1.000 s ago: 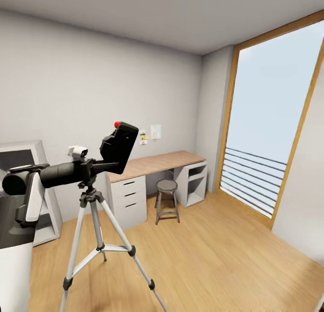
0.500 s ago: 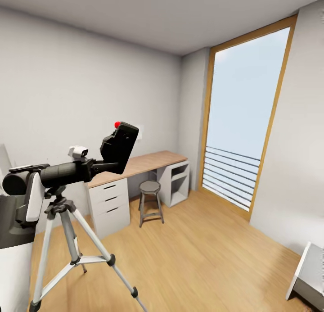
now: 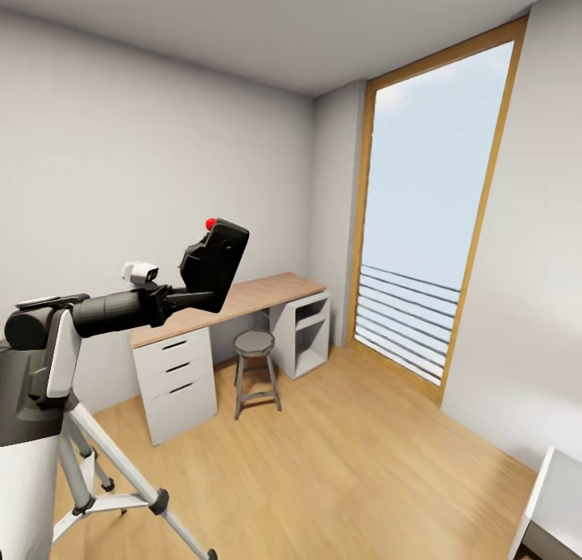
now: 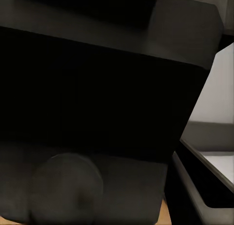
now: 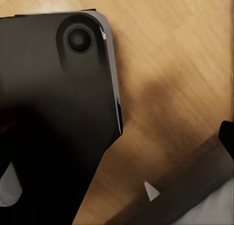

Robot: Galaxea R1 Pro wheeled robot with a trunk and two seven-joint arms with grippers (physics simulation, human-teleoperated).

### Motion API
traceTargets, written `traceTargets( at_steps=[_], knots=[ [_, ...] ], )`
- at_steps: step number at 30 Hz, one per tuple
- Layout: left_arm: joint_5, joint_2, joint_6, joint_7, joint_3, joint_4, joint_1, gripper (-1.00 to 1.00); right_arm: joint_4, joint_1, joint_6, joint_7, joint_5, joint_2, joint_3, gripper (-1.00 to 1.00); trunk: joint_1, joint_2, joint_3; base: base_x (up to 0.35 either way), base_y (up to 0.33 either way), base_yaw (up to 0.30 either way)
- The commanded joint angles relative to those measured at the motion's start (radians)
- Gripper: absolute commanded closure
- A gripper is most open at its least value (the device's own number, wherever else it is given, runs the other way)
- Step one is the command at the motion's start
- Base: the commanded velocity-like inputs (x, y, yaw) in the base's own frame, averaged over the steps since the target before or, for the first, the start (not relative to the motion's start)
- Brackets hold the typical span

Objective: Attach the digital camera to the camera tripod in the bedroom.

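Tripod (image 3: 97, 479) slides from centre toward seven o'clock as the view swings right, while the left tool (image 3: 182, 295) grips the digital camera (image 3: 214, 263), unattached.

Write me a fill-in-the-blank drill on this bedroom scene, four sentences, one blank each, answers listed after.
1. The digital camera held up by the left arm has a round ______ button on top.
2. The round stool stands on the floor in front of the ______.
3. The camera tripod shows at the lower left of the head view with ______ metal legs.
4. The drawer unit under the desktop has ______ drawers.

Missing words: red; desk; silver; three
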State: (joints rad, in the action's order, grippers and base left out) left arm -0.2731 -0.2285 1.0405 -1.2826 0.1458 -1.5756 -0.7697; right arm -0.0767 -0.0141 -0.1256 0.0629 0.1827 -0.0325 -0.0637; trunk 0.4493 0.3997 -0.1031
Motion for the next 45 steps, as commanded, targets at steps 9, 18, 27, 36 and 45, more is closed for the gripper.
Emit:
traceTargets(
  at_steps=[9,18,27,36,45],
  knots=[
    [-0.001,0.000,0.007,-0.002,0.000,0.000,0.000,1.00,-0.002,0.000,-0.005,0.000,0.009,0.000,-0.007,-1.00,0.001,0.000,0.000,0.275,-0.217,-0.001],
    [-0.001,0.000,0.007,-0.002,0.000,0.000,0.000,1.00,-0.002,0.000,-0.005,0.000,0.009,0.000,-0.007,-1.00,0.001,0.000,0.000,0.276,-0.218,0.000],
    [-0.001,0.000,0.007,-0.002,0.000,0.000,0.000,1.00,-0.002,0.000,-0.006,0.000,0.009,0.000,-0.007,-1.00,0.001,0.000,0.000,0.276,-0.218,0.000],
    [-0.001,0.000,0.007,-0.001,0.000,0.000,0.000,1.00,-0.002,0.000,-0.006,0.000,0.009,0.000,-0.007,-1.00,0.001,0.000,0.000,0.276,-0.219,0.000],
    [-0.001,0.000,0.007,-0.001,0.000,0.000,0.000,1.00,-0.002,0.000,-0.006,0.000,0.009,0.000,-0.007,-1.00,0.001,0.000,0.000,0.276,-0.221,0.087]
  ],
)
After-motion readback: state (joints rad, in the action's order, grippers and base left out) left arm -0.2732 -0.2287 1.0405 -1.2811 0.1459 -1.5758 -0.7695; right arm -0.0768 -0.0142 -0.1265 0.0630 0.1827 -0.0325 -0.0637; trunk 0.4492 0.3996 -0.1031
